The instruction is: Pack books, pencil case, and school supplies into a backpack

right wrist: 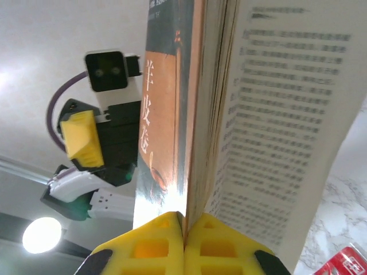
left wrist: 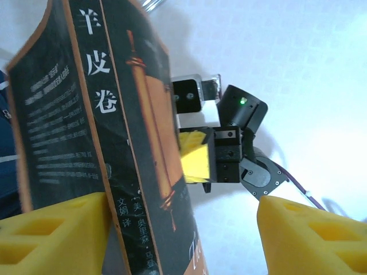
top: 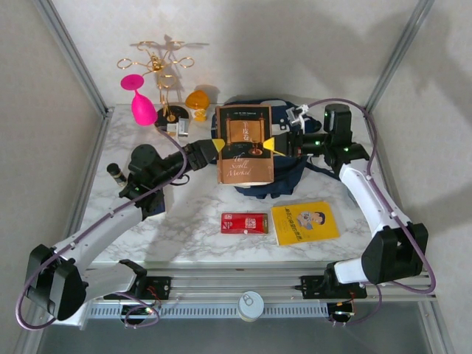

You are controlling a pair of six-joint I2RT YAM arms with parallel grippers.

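Brown, with an orange-lit cover picture, the brown book (top: pixel 244 144) is up off the table in the overhead view. Its cover faces the camera, and it hangs over the navy backpack (top: pixel 295 181) lying at the far middle of the marble table (top: pixel 184 236). The left gripper (top: pixel 216 145) is at the book's left edge and the right gripper (top: pixel 270 145) at its right edge. Nearer, flat on the marble, lie the red box (top: pixel 244 223) and, just to its right, the yellow book (top: pixel 304 222). In the far left corner stand a pink goblet (top: pixel 139 103) and a gold wire stand (top: pixel 158 66).

From the left wrist, the left gripper (left wrist: pixel 183 235) stands wide. One yellow finger (left wrist: pixel 57 235) is right beside the brown book (left wrist: pixel 97 143), though I cannot tell if it touches. The other finger is well apart from the book, so nothing is clamped. Past the cover, the right gripper (left wrist: pixel 195 160) meets the book's far edge.

From the right wrist, the right gripper (right wrist: pixel 183 243) is pinched tight on the brown book (right wrist: pixel 166 126), its yellow pads meeting on the cover while the printed pages fan off to the right. The left gripper (right wrist: pixel 83 143) shows beyond the cover. A corner of the red box (right wrist: pixel 350 260) lies on the marble at lower right.
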